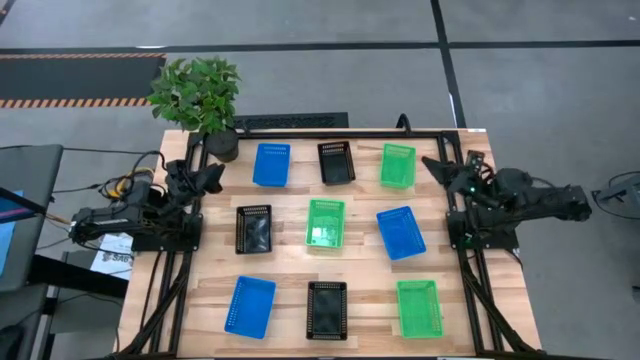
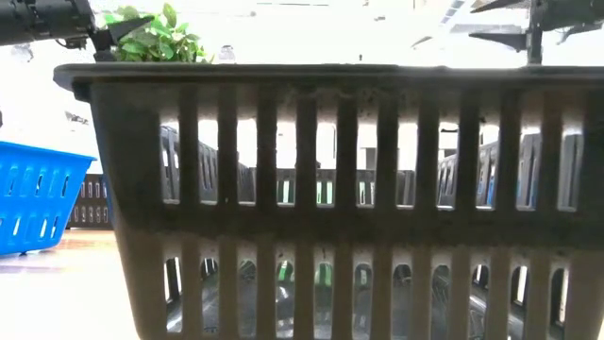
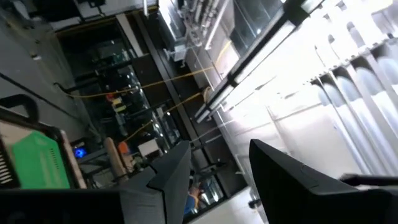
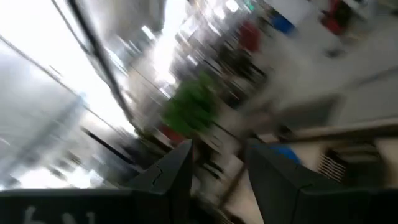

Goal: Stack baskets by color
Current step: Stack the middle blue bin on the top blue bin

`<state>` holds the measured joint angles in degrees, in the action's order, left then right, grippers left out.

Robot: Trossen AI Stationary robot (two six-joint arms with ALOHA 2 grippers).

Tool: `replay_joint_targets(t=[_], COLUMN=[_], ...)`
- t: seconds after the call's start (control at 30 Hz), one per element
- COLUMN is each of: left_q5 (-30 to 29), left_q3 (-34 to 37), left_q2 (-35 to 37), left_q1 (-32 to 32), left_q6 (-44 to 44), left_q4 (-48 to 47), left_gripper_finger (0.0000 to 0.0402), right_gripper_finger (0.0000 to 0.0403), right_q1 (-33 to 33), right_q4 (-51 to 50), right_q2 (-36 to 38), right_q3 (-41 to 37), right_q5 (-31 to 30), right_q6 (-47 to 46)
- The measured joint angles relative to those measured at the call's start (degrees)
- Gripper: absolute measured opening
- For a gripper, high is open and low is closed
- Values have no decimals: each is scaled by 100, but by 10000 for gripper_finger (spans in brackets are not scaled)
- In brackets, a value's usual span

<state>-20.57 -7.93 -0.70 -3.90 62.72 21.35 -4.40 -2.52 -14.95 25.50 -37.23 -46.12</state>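
Jaws: left gripper [image 1: 212,176] and right gripper [image 1: 437,166] both parted, empty, raised at table edges. Nine plastic mesh baskets unstacked between them; black mesh basket [image 1: 254,228], long axis front-to-back, nearest left arm.

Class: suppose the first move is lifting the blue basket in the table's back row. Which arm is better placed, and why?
Probably the left. The left gripper, open and empty, sits beside that blue basket. The right gripper, also open, has black and green baskets between.
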Motion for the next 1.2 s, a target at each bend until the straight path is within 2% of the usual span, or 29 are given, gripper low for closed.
replay_joint_targets(t=[0.1,0.27,0.37,0.5,0.7,0.87,1.2], left_q5=[114,270,365,619,1006,1335,1258], left_q3=[-150,-497,-769,-1129,-1563,-1831,-1905], left_q2=[-149,-611,-974,-1485,-2016,-2216,-2207], left_q1=[0,0,0,0,0,2,2], left_q6=[-32,-397,-466,-511,-471,-462,-505], left_q4=[-4,-292,-766,-1427,-2349,-2948,-3609], left_gripper_finger=[155,155,159,174,210,227,229], right_gripper_finger=[176,188,200,223,245,245,244], right_q1=[-68,-108,-57,31,28,-47,77], right_q4=[-1665,-3803,-4777,-5689,-6572,-7112,-6003], right_q2=[-793,-2194,-2981,-3918,-4845,-5291,-5278], right_q3=[879,2105,2700,3112,3100,2931,1745], right_q5=[23,616,1093,2114,2913,3064,3089], right_q6=[-512,-1247,-1385,-1284,-1647,-2092,-2099])
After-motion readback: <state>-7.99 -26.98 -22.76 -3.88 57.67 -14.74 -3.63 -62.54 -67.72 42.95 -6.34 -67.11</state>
